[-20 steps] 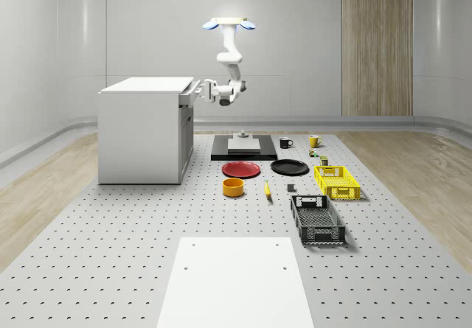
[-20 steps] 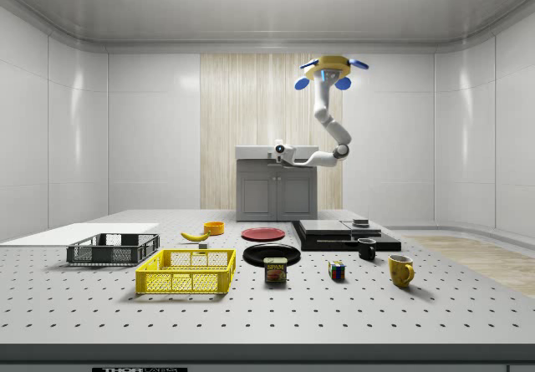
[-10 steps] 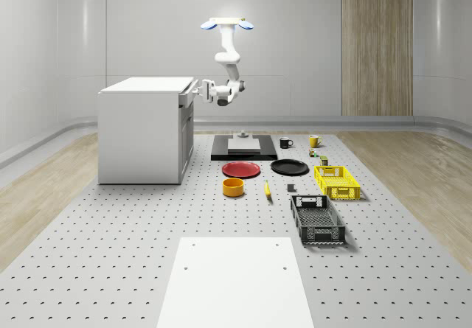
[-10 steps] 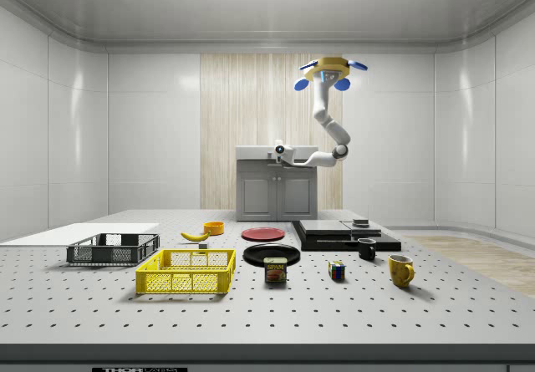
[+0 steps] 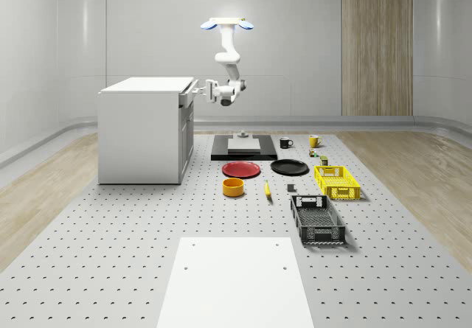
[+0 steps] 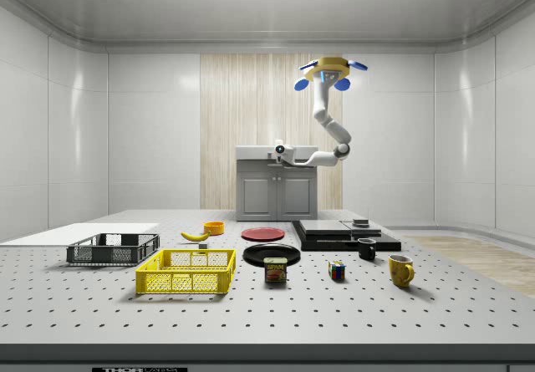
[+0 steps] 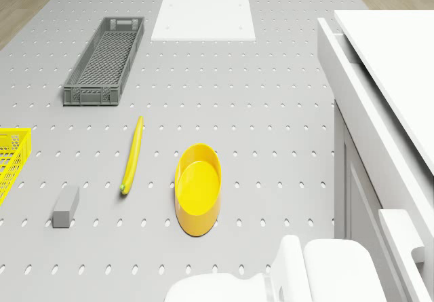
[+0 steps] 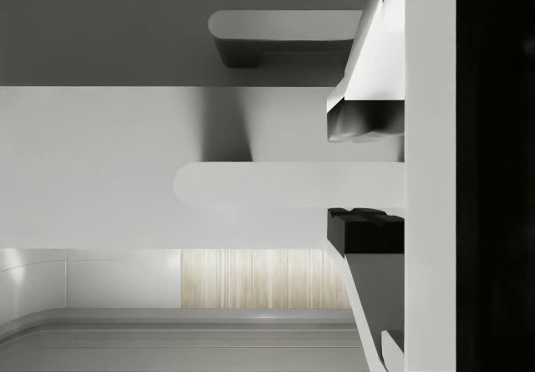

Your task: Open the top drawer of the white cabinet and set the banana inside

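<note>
Here the drone [image 5: 229, 23] hovered beside the white cabinet [image 5: 144, 129], above the surface [image 5: 110, 225], its fingers [image 8: 365, 171] closed narrowly on the top drawer's handle [image 8: 288, 186], one pad on each side of the bar. The handle looked rigid and smooth, best gripped mid-bar; the drawer [image 7: 352, 78] should probably slide stiffly. The banana [image 7: 131, 155], far below the fingers beside the yellow bowl [image 7: 198, 188], looked light and soft, best taken at its middle.

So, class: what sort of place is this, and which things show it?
Probably a simulated robotics test lab: a perforated table laid with test objects like the banana, and a hovering drone beside the white cabinet.
</note>
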